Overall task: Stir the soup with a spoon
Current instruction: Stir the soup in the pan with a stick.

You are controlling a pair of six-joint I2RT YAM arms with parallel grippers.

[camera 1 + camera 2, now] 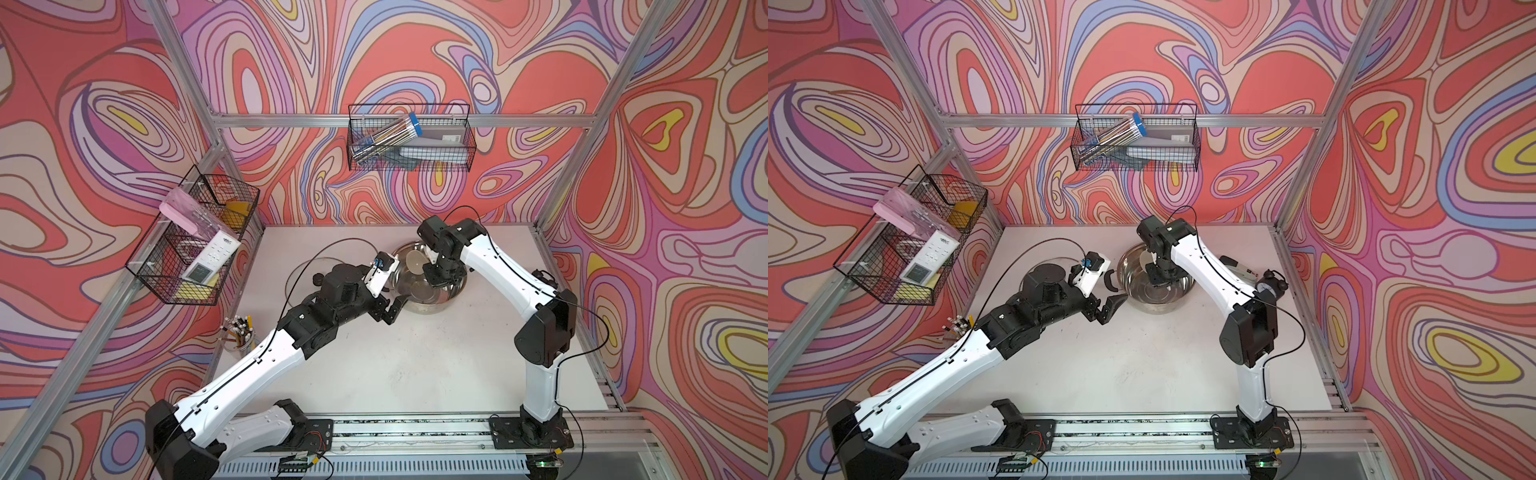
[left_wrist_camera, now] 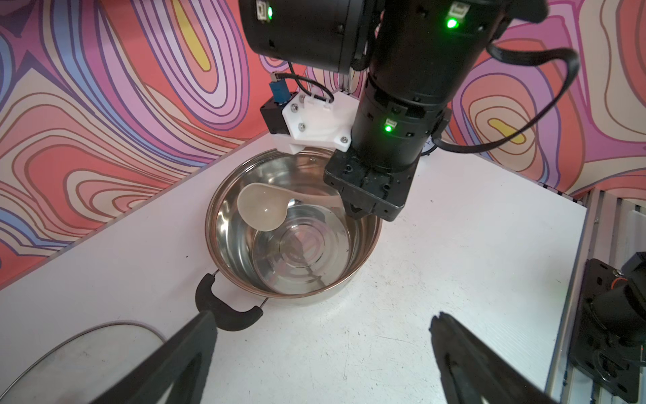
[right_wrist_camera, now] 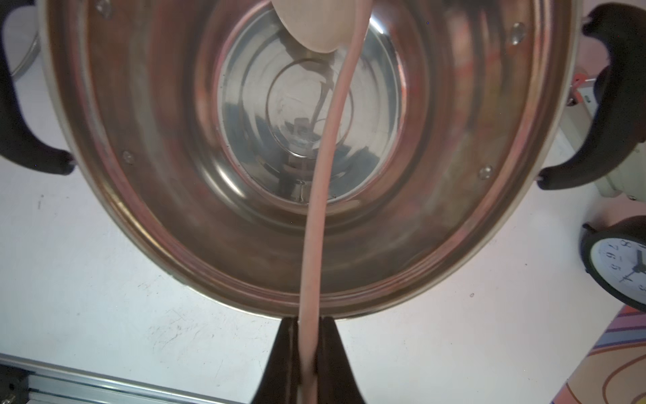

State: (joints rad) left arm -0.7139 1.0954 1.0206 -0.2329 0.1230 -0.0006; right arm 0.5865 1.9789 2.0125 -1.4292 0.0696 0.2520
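Swirl-patterned walls point(image 1: 124, 124) enclose a white counter point(image 1: 415, 365), the steel pot point(image 1: 428, 306) toward its far middle. Right fingers point(image 3: 286, 360) clench the ladle point(image 2: 262, 210), its bowl inside the pot; left fingers point(image 2: 188, 349) gape empty beside it.

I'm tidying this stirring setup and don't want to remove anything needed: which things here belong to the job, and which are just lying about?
In the job: pot; cream ladle in it; right claw, shut on the ladle's handle; left claw, open.
Lying about: glass lid; pencil cup; alarm clock; rear wire basket; side wire basket.
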